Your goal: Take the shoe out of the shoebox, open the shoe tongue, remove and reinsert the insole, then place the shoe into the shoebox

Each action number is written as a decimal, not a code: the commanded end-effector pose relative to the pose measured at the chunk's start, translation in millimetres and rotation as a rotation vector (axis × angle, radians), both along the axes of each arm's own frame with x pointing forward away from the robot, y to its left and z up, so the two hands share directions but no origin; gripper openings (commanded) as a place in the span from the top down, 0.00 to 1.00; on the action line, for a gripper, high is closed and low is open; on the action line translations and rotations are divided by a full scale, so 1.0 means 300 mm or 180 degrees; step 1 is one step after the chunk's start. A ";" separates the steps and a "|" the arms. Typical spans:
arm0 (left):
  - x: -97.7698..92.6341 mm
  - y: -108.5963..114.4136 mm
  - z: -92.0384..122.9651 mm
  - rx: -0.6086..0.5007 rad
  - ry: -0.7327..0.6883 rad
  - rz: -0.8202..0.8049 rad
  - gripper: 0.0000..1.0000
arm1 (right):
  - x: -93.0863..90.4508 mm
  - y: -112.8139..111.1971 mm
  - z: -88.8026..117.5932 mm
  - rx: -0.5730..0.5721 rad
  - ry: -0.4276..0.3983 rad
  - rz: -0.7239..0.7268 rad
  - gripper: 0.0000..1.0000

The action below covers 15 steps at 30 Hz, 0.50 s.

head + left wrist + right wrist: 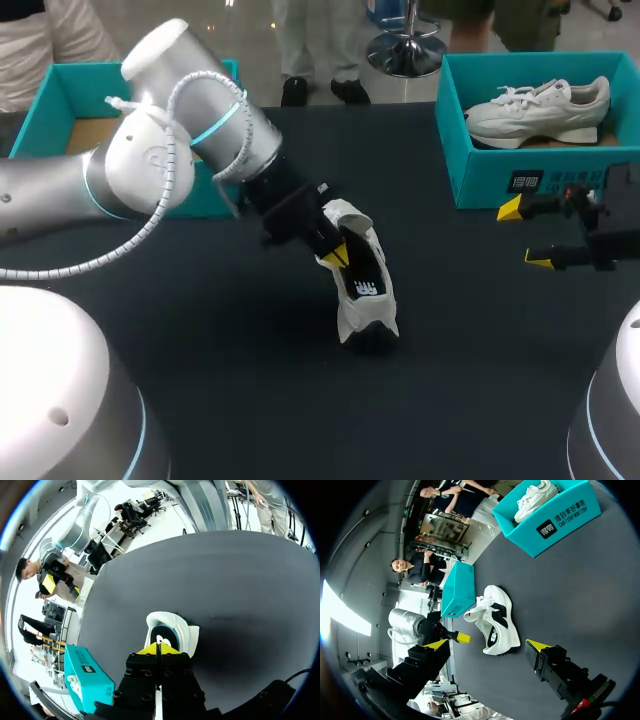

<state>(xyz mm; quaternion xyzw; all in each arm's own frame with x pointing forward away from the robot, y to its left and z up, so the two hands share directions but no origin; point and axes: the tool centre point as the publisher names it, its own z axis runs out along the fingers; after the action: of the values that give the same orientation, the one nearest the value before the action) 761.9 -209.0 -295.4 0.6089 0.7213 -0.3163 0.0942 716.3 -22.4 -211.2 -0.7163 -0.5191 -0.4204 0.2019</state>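
The shoe [368,290] sits tilted on the black table [250,380], outside either box, with its upper end at the left gripper [337,255]. In the left wrist view that pincer [159,647] is pinched almost shut, nothing of the shoe [170,622] between its yellow tips, which are above the shoe's opening. The right gripper [527,236] hangs spread wide, touching nothing, near the shoebox [480,180] that holds a second shoe [540,105].

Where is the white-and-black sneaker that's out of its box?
Head view: mid-table, white-and-black sneaker by the left claw, between the two teal cardboard shoeboxes.
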 end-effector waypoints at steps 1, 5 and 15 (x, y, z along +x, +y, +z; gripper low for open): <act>0.034 -0.037 0.000 0.0419 -0.0029 -0.0279 1.00 | -0.004 0.001 0.001 -0.0010 0.0005 -0.0006 0.00; 0.034 -0.057 -0.031 0.0665 -0.0106 -0.0414 1.00 | -0.004 0.001 0.001 -0.0010 0.0005 -0.0006 0.00; 0.030 -0.109 -0.122 0.0880 -0.0280 -0.0700 1.00 | -0.004 0.001 0.001 -0.0010 0.0005 -0.0006 0.00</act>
<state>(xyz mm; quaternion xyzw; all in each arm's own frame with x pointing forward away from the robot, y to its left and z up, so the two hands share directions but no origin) 766.4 -231.8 -324.5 0.6935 0.6840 -0.2249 0.0256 716.3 -22.4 -211.2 -0.7163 -0.5192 -0.4204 0.2018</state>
